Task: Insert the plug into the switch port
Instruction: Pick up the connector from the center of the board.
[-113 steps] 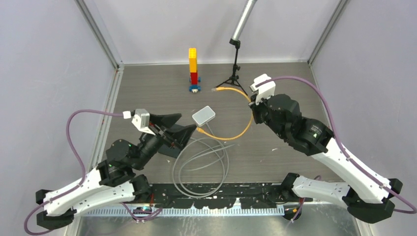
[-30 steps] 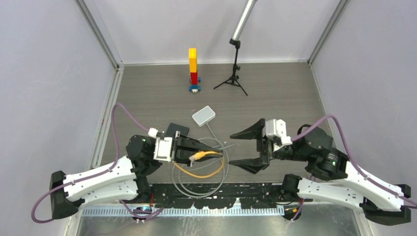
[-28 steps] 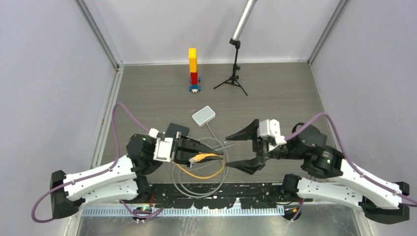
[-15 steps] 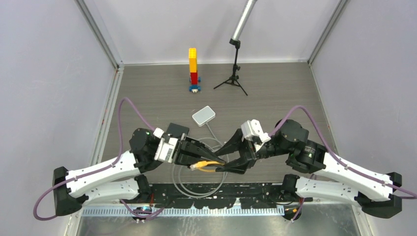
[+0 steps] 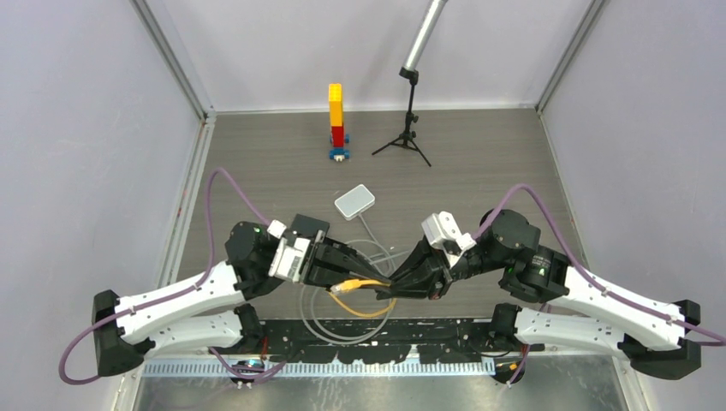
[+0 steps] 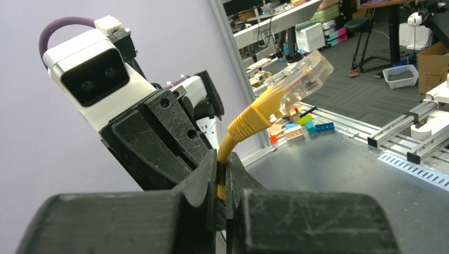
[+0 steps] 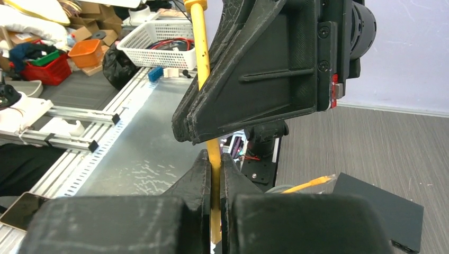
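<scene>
The left pincer (image 6: 221,174) was clamped on the yellow cable (image 6: 233,138) just behind its plug (image 6: 302,71) — the right pincer (image 7: 214,169) gripped the same cable farther along — while the white switch box (image 5: 354,202) lay apart on the bench (image 5: 479,163), its port not discernible.

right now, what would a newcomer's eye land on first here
The left gripper and right gripper meet nose to nose at the near middle of the table, both shut on the yellow cable, its clear plug poking out beyond the left one. The small white box lies apart, further back, and a yellow-and-red brick tower stands near the far wall.
</scene>
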{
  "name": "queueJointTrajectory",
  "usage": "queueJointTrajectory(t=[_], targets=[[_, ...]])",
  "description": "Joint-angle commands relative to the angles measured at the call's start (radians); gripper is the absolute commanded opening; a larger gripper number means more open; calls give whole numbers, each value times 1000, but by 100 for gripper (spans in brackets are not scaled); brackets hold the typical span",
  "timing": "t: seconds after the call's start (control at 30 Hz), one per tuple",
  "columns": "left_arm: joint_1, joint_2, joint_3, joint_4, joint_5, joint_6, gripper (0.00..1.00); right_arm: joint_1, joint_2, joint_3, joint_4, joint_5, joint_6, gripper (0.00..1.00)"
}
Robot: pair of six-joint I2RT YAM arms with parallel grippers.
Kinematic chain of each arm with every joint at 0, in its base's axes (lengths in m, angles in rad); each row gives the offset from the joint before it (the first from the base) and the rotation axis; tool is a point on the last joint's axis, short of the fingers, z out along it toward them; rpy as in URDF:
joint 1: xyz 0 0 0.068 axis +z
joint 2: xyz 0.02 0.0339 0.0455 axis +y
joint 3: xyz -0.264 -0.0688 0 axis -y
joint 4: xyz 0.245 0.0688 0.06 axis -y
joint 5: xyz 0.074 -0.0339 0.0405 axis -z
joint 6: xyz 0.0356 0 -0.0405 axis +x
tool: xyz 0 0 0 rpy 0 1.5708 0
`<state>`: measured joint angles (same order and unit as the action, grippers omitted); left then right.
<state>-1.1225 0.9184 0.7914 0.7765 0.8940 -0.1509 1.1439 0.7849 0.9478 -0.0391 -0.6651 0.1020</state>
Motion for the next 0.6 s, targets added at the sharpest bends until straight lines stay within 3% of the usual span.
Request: queueJointTrajectory(t=[0.0, 0.1, 0.2, 0.3, 0.57], targets=[[-11, 5, 54, -18, 146, -47, 0, -9, -30, 15, 31, 92, -50, 3], [-10, 8, 83, -88, 209, -9, 0, -9, -35, 27, -31, 121, -96, 35], [-11, 15, 117, -218, 264, 74, 0, -9, -28, 44, -88, 122, -159, 51], [-10, 27, 159, -340, 309, 184, 0, -10, -15, 60, -119, 104, -188, 54], [-11, 61, 201, -369, 401, 217, 0, -9, 3, 78, -128, 54, -203, 50]])
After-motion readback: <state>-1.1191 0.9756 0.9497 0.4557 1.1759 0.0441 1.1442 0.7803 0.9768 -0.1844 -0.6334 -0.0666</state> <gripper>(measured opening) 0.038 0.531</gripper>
